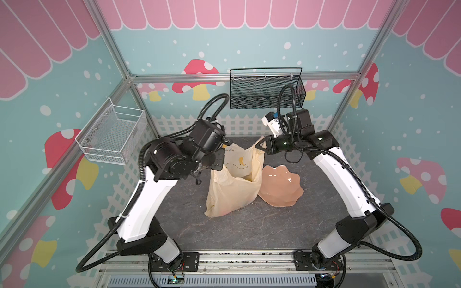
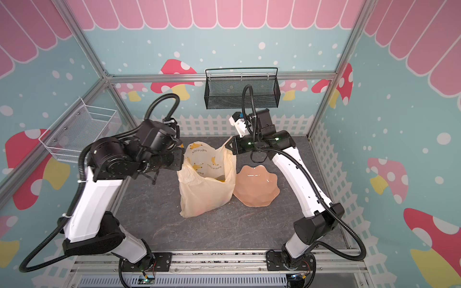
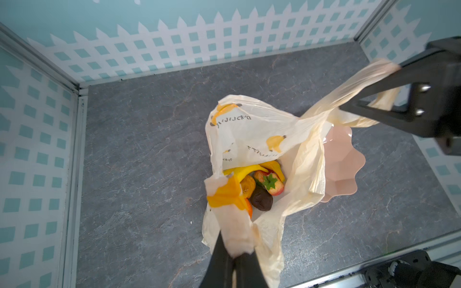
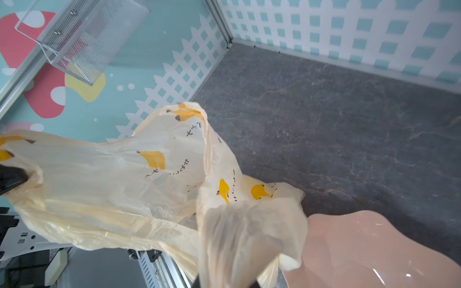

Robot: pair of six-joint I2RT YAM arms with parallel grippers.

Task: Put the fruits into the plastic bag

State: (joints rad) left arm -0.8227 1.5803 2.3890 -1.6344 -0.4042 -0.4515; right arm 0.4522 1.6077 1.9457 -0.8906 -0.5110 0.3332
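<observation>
Now | bag [image 1: 234, 192]: thin, crinkly cream plastic, banana prints, mouth stretched between both claws | your left claw [image 3: 234, 250]: pinched shut on one handle | your right claw [image 1: 260, 146]: shut on the other handle | fruits [image 3: 260, 185]: bananas, strawberry, orange, dark round piece, inside, below your left claw | plate [image 1: 282, 187]: beneath your right claw, just beside bag

White shells clad both the left arm [image 1: 149, 199] and the right arm [image 1: 336, 179], with black joint housings. Black ribbed cables [image 1: 212, 102] loop alongside. The right pincer [image 1: 261, 145] is black, triangular.
</observation>
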